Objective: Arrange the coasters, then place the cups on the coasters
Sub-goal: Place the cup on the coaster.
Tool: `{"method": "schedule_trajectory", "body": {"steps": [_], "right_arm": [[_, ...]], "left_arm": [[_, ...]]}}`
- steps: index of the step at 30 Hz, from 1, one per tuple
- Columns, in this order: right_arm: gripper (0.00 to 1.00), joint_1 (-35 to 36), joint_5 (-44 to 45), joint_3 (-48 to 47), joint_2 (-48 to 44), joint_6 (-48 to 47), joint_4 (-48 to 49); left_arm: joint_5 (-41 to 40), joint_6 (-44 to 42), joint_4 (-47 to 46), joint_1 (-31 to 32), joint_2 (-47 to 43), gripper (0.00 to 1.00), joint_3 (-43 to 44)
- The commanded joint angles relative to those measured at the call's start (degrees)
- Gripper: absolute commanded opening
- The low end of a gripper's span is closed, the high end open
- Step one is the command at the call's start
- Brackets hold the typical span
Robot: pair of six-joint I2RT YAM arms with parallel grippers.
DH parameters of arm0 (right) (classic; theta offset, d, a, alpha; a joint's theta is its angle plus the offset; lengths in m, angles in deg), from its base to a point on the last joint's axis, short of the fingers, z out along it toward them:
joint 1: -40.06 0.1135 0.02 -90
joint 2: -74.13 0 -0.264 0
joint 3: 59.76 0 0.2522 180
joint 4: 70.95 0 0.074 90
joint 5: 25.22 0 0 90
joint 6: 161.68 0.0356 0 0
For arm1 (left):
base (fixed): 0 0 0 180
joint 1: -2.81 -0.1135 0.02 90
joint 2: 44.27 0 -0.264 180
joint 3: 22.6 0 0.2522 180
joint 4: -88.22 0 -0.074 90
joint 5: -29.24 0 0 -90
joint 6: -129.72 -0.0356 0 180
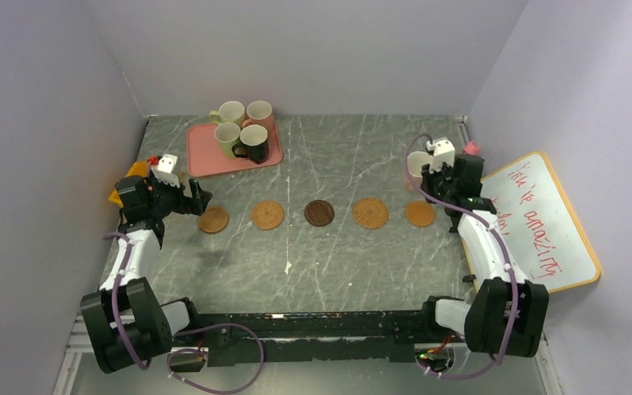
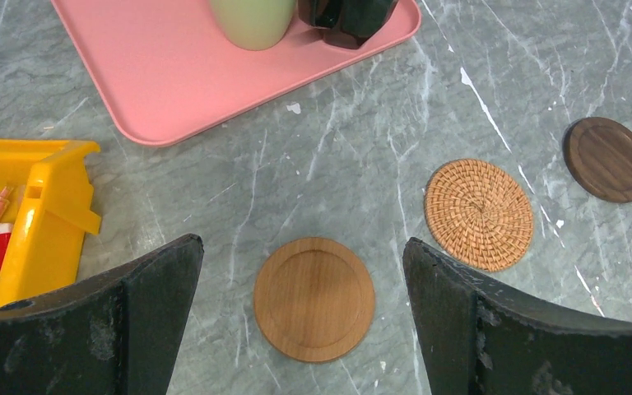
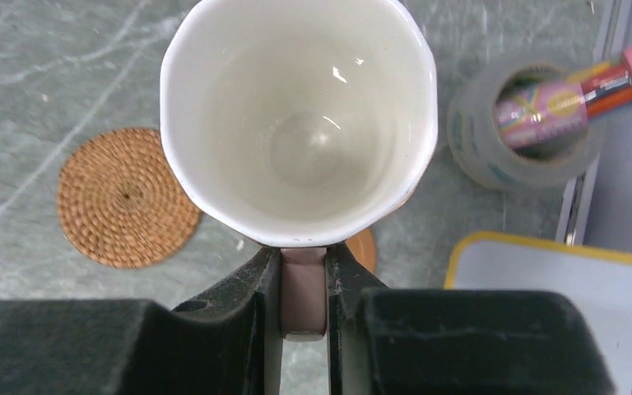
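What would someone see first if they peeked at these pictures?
Probably the row of five coasters across the middle of the table. Next, the right gripper pinching a mug by its handle over the right-end coaster, and four more mugs crowded on a pink tray at the far left.

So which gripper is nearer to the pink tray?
Left. The left gripper is open close by the pink tray; the right gripper, shut on a cup, is across the table.

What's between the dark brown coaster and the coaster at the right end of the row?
A single woven tan coaster, touching neither, clearest in the top view.
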Motion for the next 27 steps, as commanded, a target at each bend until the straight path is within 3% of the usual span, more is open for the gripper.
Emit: {"method": "schedule_trajectory", "body": {"steps": [1,11,19,27], "right_arm": [[0.0,-6.2,-7.7,1.5,-4.4,-3.9,3.0],[0.0,-20.4,-21.2,5.3,-5.8,-11.4,-1.1],[0.0,-20.8,-25.2,9.5,-10.2,-16.0,-1.1],[0.0,-20.8,-25.4,9.4,-6.1,-15.9,-1.6]], "left_arm": [[1.8,-0.2,-0.9,-0.3,0.0,0.96,0.2],[2.1,-0.3,-0.7,-0.3,0.3,0.96,0.4],[1.9,-0.2,-0.7,-0.3,0.3,0.96,0.4],[2.0,-0.3,-0.4,-0.3,-0.1,0.96,0.4]]}}
